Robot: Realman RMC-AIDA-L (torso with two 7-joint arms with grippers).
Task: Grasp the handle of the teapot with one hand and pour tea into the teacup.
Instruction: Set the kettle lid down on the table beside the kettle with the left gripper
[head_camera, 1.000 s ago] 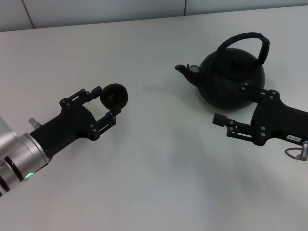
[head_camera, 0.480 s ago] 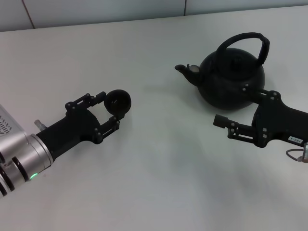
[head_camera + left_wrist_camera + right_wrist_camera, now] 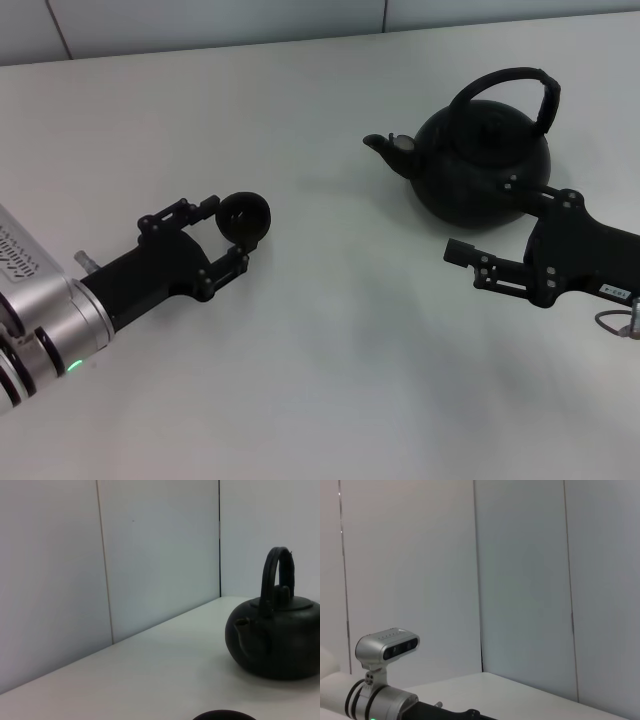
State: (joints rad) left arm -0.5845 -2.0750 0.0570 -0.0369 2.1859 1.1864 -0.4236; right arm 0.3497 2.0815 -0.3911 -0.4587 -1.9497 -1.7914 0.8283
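- Teapot (image 3: 482, 165) on table (image 3: 340, 330), just beyond right gripper (image 3: 490, 235); upper finger touching or nearly touching pot's lower side, lower finger out in free air on spout side; cannot tell if contact.
- Right jaws wide open, holding nothing; handle (image 3: 510, 90) arched above lid, off to the side of jaws, not between them.
- Teacup (image 3: 243, 217) at tips of left gripper (image 3: 222, 232); jaws spread about cup-wide, cup seated at the mouth between fingertips; firm clamp or just bracketing: cannot tell.
- Left wrist view: pot upright, spout toward camera, cup rim at frame edge.
- Risk: right jaws off to the side of handle; closing here likely pinches pot body or nudges it, sliding pot away.
- Risk: handle thick, hoop could swing in jaws during tilt, pour off target.
- Risk: cup tiny, well apart from spout; loose hold could tip it or miss the stream.
- Writing: small white label on right arm, unreadable; faint marking on left arm's silver cuff, unreadable.
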